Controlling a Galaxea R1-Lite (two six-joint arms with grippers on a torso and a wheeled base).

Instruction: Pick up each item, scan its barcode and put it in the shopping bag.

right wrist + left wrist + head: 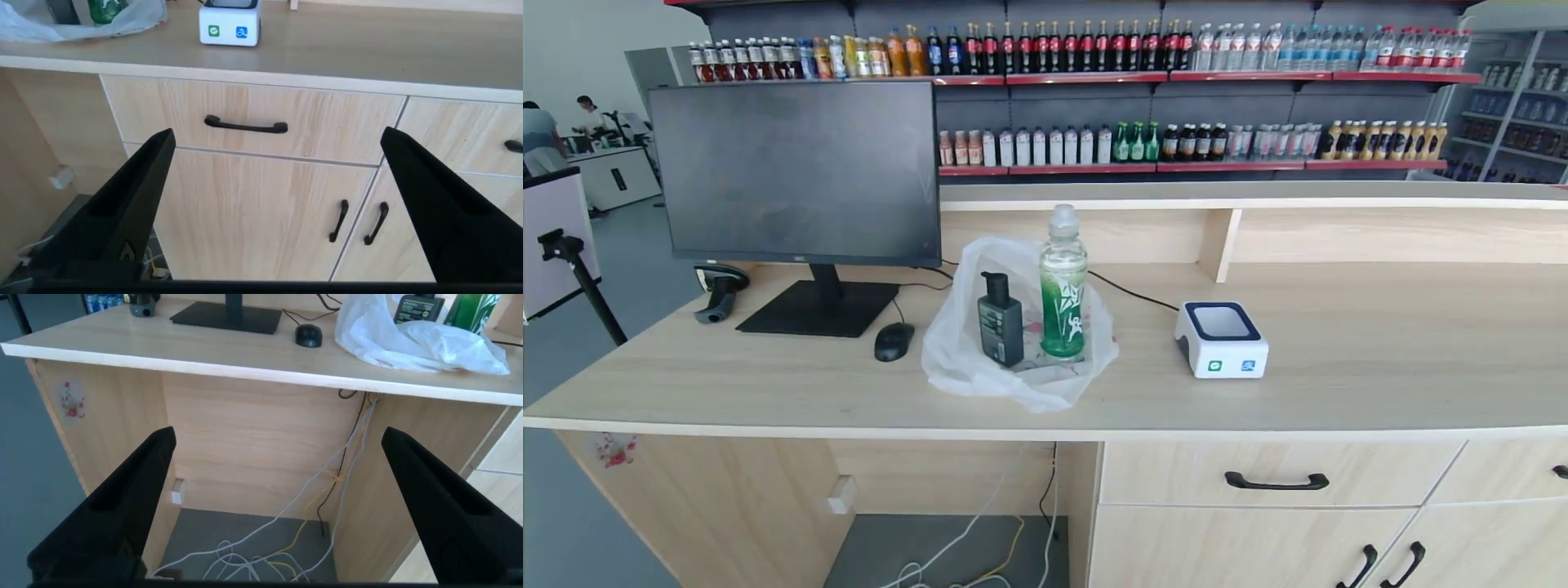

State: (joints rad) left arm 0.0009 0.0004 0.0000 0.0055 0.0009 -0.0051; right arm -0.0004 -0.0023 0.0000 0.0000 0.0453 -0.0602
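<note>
A white plastic shopping bag [980, 380] lies open on the wooden counter [1380, 359]. Standing upright inside it are a tall green bottle [1063, 286] and a small dark pump bottle [1000, 320]. To the right of the bag sits a white barcode scanner box [1221, 339]. My left gripper [278, 434] hangs open below the counter's front edge, facing the leg space, with the bag [425, 339] above it. In front of the drawer [245, 126], under the scanner [230, 23], my right gripper [278, 135] is open too. Neither gripper holds anything.
A monitor [796, 171] on its stand, a mouse [894, 340] and a handheld scanner [719, 292] occupy the counter's left part. A raised ledge [1258, 196] runs along the back. Cables [327, 498] hang in the leg space. Drink shelves stand behind.
</note>
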